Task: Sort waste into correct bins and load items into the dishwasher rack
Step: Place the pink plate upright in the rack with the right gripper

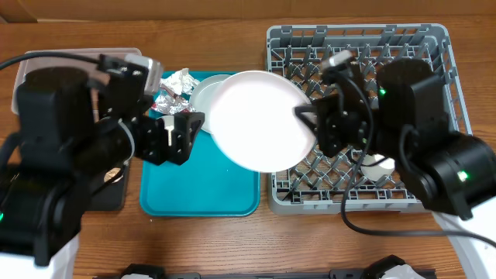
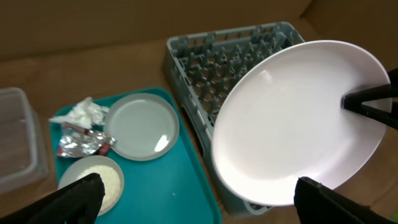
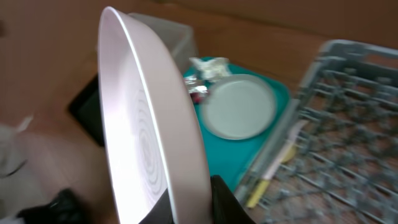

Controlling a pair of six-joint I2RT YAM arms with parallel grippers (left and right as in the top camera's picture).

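**A:** What worries you here?

**B:** The pinch. The right gripper (image 1: 304, 116) is closed across one spot on the rim of the pale pinkish-white plate (image 1: 256, 120). The whole disc hangs out beyond the fingertips, tilted. I judge it could swivel or slip free if the wrist turns sharply.

**A:** And if it drops?

**B:** Beneath the plate are the wall of the dishwasher rack (image 1: 356, 31) and the edge of the teal tray (image 1: 201, 190), and it would likely strike one of them. Going in, its rim could also catch on a peg.

**A:** How does the arm sit?

**B:** The forearm and the hand are over the rack and the plate reaches out past its wall, held clear above everything.

**A:** The other hand?

**B:** The left gripper (image 1: 190, 138) hovers facing the plate, jaws wide, holding nothing. The grey plate (image 2: 142, 126) lies on the tray below and ahead of it.
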